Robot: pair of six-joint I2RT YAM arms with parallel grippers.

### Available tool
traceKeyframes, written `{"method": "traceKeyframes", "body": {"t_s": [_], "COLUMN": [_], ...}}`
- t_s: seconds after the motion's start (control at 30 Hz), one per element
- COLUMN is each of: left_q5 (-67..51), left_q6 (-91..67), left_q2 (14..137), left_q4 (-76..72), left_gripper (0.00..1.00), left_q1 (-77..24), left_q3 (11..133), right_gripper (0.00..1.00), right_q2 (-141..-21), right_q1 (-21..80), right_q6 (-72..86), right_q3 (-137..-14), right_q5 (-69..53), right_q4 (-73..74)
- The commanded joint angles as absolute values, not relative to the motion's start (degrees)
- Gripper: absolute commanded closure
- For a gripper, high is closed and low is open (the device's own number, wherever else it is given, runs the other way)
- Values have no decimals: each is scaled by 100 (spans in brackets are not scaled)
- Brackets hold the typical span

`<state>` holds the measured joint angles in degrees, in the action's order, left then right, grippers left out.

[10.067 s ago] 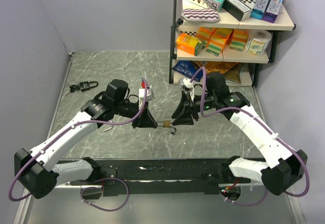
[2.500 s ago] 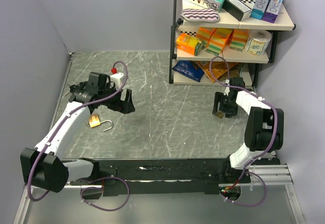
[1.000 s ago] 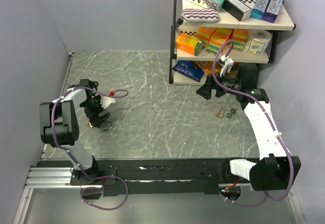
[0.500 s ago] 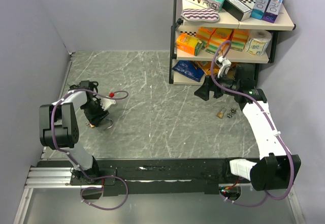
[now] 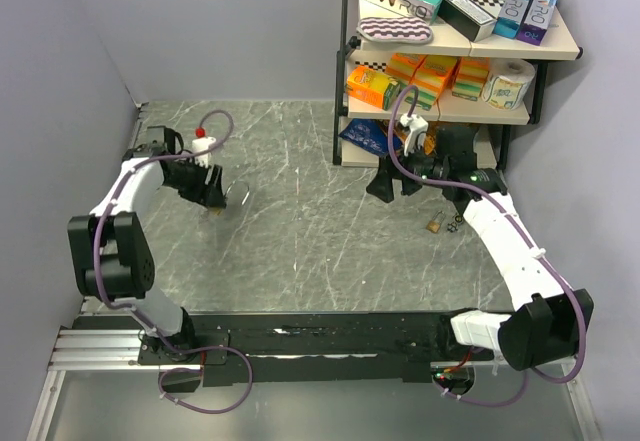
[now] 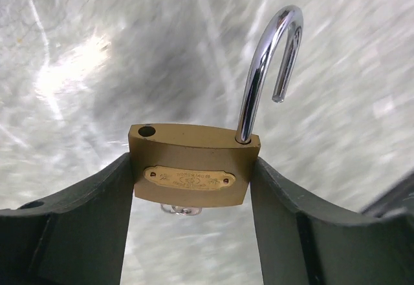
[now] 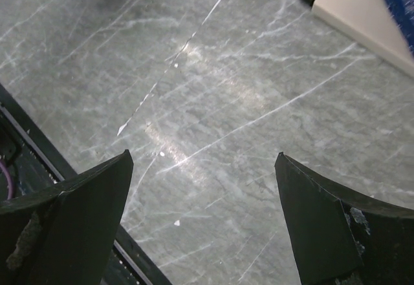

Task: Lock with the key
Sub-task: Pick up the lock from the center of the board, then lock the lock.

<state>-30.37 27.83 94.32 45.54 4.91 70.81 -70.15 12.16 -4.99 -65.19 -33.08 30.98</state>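
**Padlock gripped, key already in it**

Clamps a brass padlock (image 6: 194,168) between the 2 fingers of the left gripper (image 6: 192,191), pressing on the narrow sides of the body, nameplate turned to the wrist camera. Shows the steel shackle (image 6: 265,72) swung up and out, its free end apart from the hole in the body, so not locked yet. Shows the key as the small bright piece under the body. From above, places this padlock over the left part of the table (image 5: 300,251), the shackle poking out beside the fingers.

Holds nothing in the right gripper (image 7: 202,201): fingers spread wide, only grey veined table between them. Hovers in front of the shelf unit (image 5: 520,51), with another, smaller padlock and keys lying on the table near that arm, well apart from the held padlock.

Judging from this, counts only the hold on the padlock and the key in it as done. Leaves the rest: press the shackle home and turn the key.

Stands at the far right with 3 levels, that shelf unit. Carries on top flat boxes (image 5: 460,9) and a striped cloth (image 5: 395,29); in the middle orange boxes (image 5: 372,87) and a toilet roll (image 5: 508,83); at the bottom a blue bag (image 5: 365,133) and more packets, partly hidden behind the right arm
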Motion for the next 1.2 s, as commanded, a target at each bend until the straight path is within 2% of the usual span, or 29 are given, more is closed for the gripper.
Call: {"method": "traceKeyframes", "body": {"t_s": [0.0,0.03,0.2,0.33,0.43,0.53,0.63,1.17], "left_q5": [-4323,-4437,-4913,-4221,-3518,-2667,-2427,-2707], "left_q6": [575,-316,-2615,-4511,-5366,-5904,-6265,-7813], "left_q2": [8536,8412,7894,7770,7673,7708,7673,6855], "left_q4": [3853,3650,2419,1996,1960,2389,2531,1574], "left_gripper": [99,99,99,99,99,99,99,99], "left_q1": [483,492,466,265,-130,-578,-712,-826], "left_q3": [7173,7102,6523,6504,6679,6943,6900,6065], "right_gripper": [1,1,1,1,1,1,1,1], "right_q2": [-7066,-7075,-7215,-7435,-7628,-7979,-8410,-9738], "right_q1": [1283,1301,1581,2090,2337,2767,3154,4508], "right_q6": [-343,-299,-290,-220,174,500,817,1670], "right_q3": [-7013,-7040,-7206,-7435,-7567,-7900,-8349,-9404], "right_q5": [-3120,-3172,-3480,-3331,-3401,-3279,-3121,-2303], "right_q4": [2936,2857,2672,2698,2409,2276,2198,1327]}}
